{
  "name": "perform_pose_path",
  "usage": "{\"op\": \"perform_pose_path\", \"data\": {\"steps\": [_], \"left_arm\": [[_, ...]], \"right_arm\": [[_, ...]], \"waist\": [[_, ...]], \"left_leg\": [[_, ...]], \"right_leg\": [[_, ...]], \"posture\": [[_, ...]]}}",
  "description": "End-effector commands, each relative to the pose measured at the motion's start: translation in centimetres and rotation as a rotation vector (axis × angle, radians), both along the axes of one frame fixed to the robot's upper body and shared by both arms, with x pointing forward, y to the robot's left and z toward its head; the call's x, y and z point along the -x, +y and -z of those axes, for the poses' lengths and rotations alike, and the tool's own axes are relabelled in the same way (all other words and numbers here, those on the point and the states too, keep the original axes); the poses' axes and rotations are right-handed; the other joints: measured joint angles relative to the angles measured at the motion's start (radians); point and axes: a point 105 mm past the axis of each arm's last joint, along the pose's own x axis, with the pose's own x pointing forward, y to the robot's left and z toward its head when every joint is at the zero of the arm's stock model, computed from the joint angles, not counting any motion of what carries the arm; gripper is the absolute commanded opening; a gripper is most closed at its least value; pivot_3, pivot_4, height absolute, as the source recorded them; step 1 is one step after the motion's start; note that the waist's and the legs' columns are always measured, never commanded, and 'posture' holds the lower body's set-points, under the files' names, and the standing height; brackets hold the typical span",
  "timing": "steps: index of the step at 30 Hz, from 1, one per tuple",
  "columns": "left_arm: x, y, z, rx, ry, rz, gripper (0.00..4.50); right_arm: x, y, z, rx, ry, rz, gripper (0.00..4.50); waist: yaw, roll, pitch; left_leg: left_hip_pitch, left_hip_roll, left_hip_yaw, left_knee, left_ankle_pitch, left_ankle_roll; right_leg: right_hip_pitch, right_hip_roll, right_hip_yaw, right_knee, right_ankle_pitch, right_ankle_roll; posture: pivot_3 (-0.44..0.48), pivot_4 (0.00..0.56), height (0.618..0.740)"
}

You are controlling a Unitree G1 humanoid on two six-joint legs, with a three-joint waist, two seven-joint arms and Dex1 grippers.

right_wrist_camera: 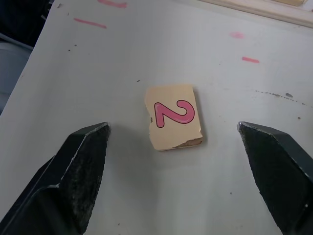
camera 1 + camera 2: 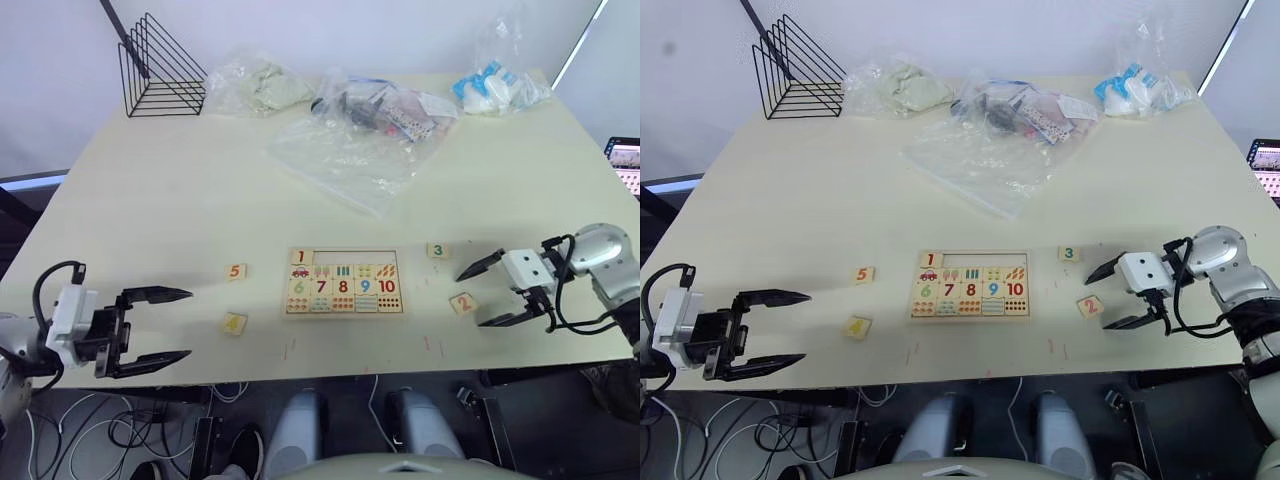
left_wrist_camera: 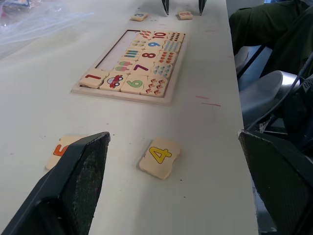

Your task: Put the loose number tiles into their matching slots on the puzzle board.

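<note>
The tile 2 lies flat on the tabletop, right of the puzzle board, between the right gripper's spread fingers, untouched. The left gripper is also spread wide.

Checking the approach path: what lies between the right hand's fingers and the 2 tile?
Only bare table. In the right wrist view the 2 tile lies between the open right hand fingers, untouched.

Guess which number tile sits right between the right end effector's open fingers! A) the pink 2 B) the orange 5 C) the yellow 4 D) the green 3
A: the right wrist view shows the square wooden tile with a pink 2 lying on the table between the right end effector's spread fingers.
</note>
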Motion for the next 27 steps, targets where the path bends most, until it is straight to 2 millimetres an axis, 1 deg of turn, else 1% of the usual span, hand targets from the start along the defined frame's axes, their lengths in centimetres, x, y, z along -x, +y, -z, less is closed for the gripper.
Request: {"op": "perform_pose_path", "data": {"steps": [1,2,5,6,7,10,15,18,22,27], "left_arm": [[0.2,0.1,-0.3,-0.003,-0.009,0.019,4.50],[0.2,0.1,-0.3,-0.004,-0.008,0.018,4.50],[0.2,0.2,-0.2,-0.003,-0.005,0.018,4.50],[0.2,0.1,-0.2,-0.003,-0.004,0.018,4.50],[0.2,0.1,-0.2,-0.003,-0.003,0.019,4.50],[0.3,0.0,-0.2,0.000,-0.004,0.024,4.50],[0.3,-0.1,-0.4,0.007,-0.003,0.029,4.50],[0.1,-0.1,-0.8,0.034,-0.019,0.015,4.50],[0.1,0.0,-1.0,0.073,-0.015,-0.005,4.50],[-0.1,0.0,-1.3,0.126,-0.016,-0.031,4.50]], "right_arm": [[-0.1,0.4,-0.3,0.007,-0.021,-0.035,3.26],[-0.1,0.5,-0.3,0.006,-0.021,-0.038,3.05],[0.0,0.6,-0.3,0.008,-0.018,-0.046,1.71],[0.0,0.6,-0.3,0.011,-0.017,-0.048,1.19],[0.0,0.7,-0.3,0.011,-0.017,-0.050,0.84],[0.1,0.7,-0.6,0.010,-0.018,-0.051,0.84],[-0.1,1.3,-2.0,-0.044,-0.021,-0.012,0.84],[0.1,2.1,-3.0,-0.094,0.004,0.033,0.84],[0.4,4.0,-4.6,-0.147,0.026,0.112,0.84],[0.3,7.4,-6.8,-0.206,0.009,0.181,0.84]], "waist": [[0.000,0.000,0.000],[0.000,0.000,0.000],[-0.001,0.000,0.000],[-0.001,0.000,0.000],[-0.001,0.000,0.000],[-0.001,0.000,0.000],[0.000,0.000,0.000],[0.001,0.000,0.000],[0.001,0.000,0.000],[0.000,0.000,0.000]], "left_leg": [[0.000,0.000,0.000,0.000,0.000,0.000],[0.000,0.000,0.000,0.000,0.000,0.000],[0.000,0.000,0.000,0.000,0.000,0.000],[0.000,0.000,0.000,0.000,0.000,0.000],[0.000,0.000,0.000,0.000,0.000,0.000],[0.000,0.000,0.000,0.000,0.000,0.000],[0.000,0.000,0.000,0.000,0.000,0.000],[0.000,0.000,0.000,0.000,0.000,0.000],[0.000,0.000,0.000,0.000,0.000,0.000],[-0.001,0.000,0.000,0.000,0.000,0.000]], "right_leg": [[0.000,0.000,0.000,0.000,0.000,0.000],[0.000,0.000,0.000,0.000,0.000,0.000],[0.000,0.000,0.000,0.000,0.000,0.000],[0.000,0.000,0.000,0.000,0.000,0.000],[0.000,0.000,0.000,0.000,0.000,0.000],[0.000,0.000,0.000,0.000,0.000,0.000],[0.000,0.000,0.000,0.000,0.000,0.000],[0.000,0.000,0.000,0.000,0.000,0.000],[0.000,0.000,0.000,0.000,0.000,0.000],[-0.001,0.000,0.000,0.000,0.000,0.000]], "posture": [[0.000,0.150,0.740],[0.000,0.150,0.740],[0.000,0.150,0.740],[0.000,0.150,0.740],[0.000,0.150,0.740],[0.000,0.150,0.740],[0.000,0.150,0.740],[0.000,0.150,0.740],[0.000,0.150,0.740],[0.000,0.150,0.740]]}}
